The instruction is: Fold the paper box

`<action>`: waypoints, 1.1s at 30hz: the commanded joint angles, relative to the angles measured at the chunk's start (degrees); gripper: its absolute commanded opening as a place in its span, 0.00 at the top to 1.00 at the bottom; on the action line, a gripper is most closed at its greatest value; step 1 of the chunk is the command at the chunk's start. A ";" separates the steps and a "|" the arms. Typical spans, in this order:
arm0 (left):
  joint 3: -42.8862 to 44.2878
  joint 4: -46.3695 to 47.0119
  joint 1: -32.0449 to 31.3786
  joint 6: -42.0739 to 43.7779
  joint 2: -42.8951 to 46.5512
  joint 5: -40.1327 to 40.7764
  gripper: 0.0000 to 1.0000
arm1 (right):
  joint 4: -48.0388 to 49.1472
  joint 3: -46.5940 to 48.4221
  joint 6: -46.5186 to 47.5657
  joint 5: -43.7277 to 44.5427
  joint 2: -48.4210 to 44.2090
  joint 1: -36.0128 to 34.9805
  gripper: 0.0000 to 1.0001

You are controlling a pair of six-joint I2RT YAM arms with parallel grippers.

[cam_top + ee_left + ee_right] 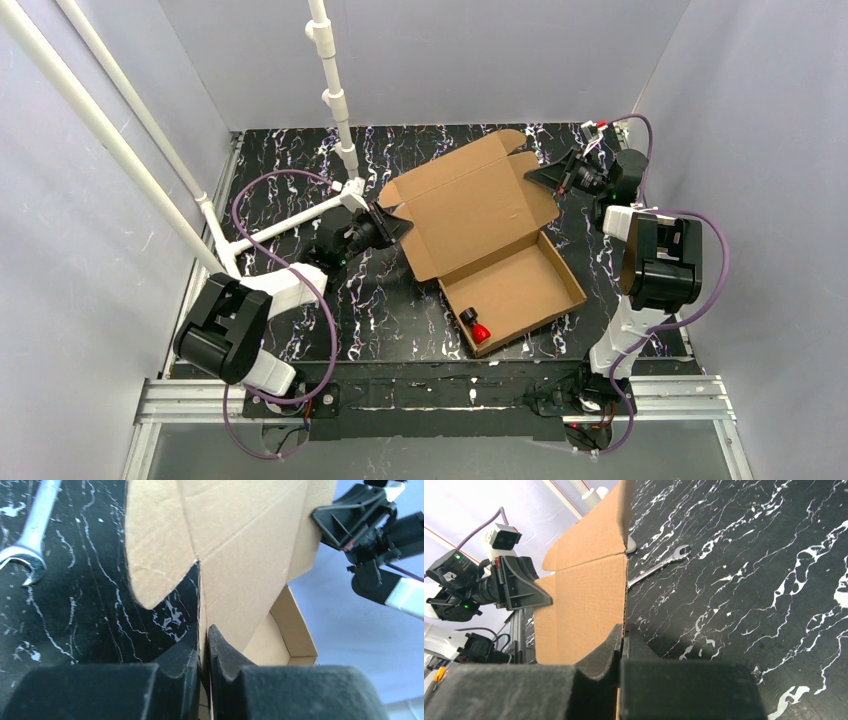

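Paper box (515,290), mid-table (400,310), tray formed, lid (470,205) raised and pinched at opposite side edges by left gripper (399,227) and right gripper (532,175); hazard: uneven pulls could tear, crease or slip the thin cardboard.

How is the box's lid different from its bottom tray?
The lid is held up, pinched by the left gripper and right gripper; the tray lies on the table. The lid is flat; the tray has raised walls. The tray holds a small red-and-black thing; the lid holds nothing. Both are brown cardboard.
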State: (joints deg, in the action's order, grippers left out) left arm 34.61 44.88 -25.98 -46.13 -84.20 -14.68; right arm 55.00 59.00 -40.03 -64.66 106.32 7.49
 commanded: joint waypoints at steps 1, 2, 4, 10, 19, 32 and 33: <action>1.77 1.35 0.40 5.34 0.86 -3.66 0.99 | -5.49 1.56 5.15 0.29 -0.33 -0.07 0.99; 1.57 1.35 0.40 6.09 1.55 -3.37 1.00 | -7.74 2.07 7.06 0.43 -0.37 -0.24 0.99; 0.71 1.28 0.24 8.75 3.44 -2.04 1.00 | -14.54 3.62 11.70 1.03 -0.54 -0.72 0.99; -2.31 -0.50 -1.35 18.71 10.24 3.78 1.00 | -47.72 13.77 36.11 6.41 -1.61 -2.63 0.69; -2.54 -8.79 -4.18 32.87 18.12 9.26 1.00 | -71.07 16.12 55.76 8.98 -8.67 -2.43 0.38; -1.76 -11.70 -7.19 36.60 20.71 11.07 1.00 | -80.15 4.43 70.44 2.59 -19.40 -3.90 0.54; -1.66 -11.74 -7.56 36.85 20.55 11.15 1.00 | -81.43 4.14 71.99 2.19 -19.74 -4.21 0.55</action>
State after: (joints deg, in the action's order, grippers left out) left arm 32.29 34.28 -32.01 -12.21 -64.93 -4.86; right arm -21.12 65.52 24.71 -58.65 89.43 4.29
